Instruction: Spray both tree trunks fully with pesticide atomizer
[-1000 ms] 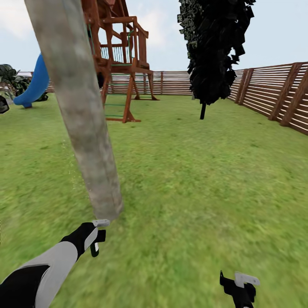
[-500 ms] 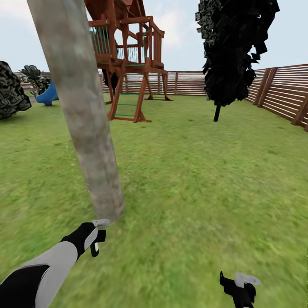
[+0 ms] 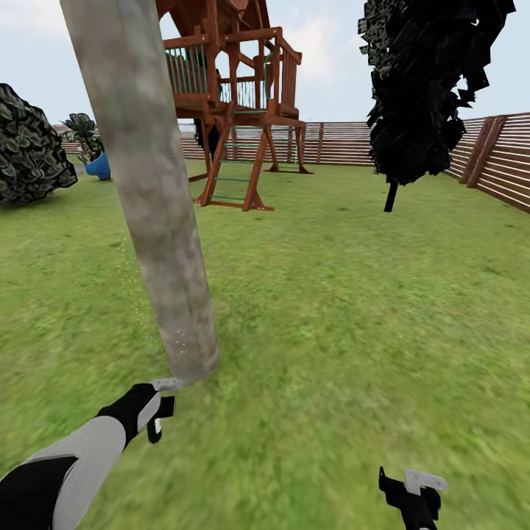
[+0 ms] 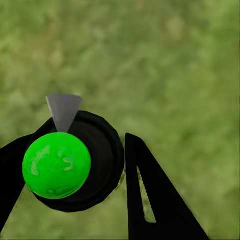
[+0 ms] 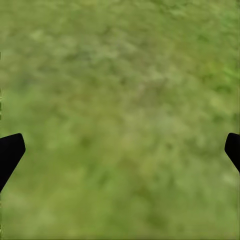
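Two grippers show low in the head view. The left gripper (image 3: 157,412) sits just beside the foot of the tree trunk (image 3: 151,184), its fingers clamped around the pesticide atomizer (image 4: 75,162); in the left wrist view the bottle appears end-on as a black disc with a bright green round middle and a pale grey trigger tip, pressed between the two black fingers (image 4: 150,195) above the lawn (image 4: 175,60). The bottle's pale trigger head (image 3: 166,383) points at the base of the trunk, where fine pale specks dot the bark and the air beside it. The right gripper (image 3: 412,492) hangs well apart over bare grass, its fingertips (image 5: 11,150) spread wide. Beyond stand a wooden play tower (image 3: 239,96), a black-leaved tree (image 3: 423,81), a dark bush (image 3: 29,147) and a slatted fence (image 3: 500,158).
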Motion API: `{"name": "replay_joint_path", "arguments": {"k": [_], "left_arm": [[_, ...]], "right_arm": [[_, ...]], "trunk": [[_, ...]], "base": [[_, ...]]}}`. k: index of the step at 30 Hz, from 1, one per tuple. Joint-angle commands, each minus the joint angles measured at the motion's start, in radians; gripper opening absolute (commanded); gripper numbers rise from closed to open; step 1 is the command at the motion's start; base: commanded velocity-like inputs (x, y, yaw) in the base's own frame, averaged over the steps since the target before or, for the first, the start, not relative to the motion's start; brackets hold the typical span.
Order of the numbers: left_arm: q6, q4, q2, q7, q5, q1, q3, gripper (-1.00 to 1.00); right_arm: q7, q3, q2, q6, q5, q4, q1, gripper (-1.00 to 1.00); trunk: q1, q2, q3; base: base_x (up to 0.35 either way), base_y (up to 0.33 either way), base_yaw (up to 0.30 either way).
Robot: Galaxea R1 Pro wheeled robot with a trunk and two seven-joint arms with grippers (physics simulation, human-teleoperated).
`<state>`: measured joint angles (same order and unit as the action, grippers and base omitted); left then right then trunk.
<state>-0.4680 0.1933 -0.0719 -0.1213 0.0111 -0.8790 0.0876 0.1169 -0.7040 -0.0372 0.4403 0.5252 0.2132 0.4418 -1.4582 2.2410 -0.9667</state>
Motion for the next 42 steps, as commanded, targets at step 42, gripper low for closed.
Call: {"name": "replay_joint_path", "arguments": {"k": [42], "left_arm": [[-0.270, 0.308, -0.013, 0.245, 0.068, -0.018, -0.075, -1.00]], "right_arm": [[0.000, 0.001, 0.003, 0.000, -0.001, -0.008, 0.000, 1.00]], "trunk": [[0.000, 0.000, 0.000]], "base": [[-0.049, 0.017, 0.024]]}}
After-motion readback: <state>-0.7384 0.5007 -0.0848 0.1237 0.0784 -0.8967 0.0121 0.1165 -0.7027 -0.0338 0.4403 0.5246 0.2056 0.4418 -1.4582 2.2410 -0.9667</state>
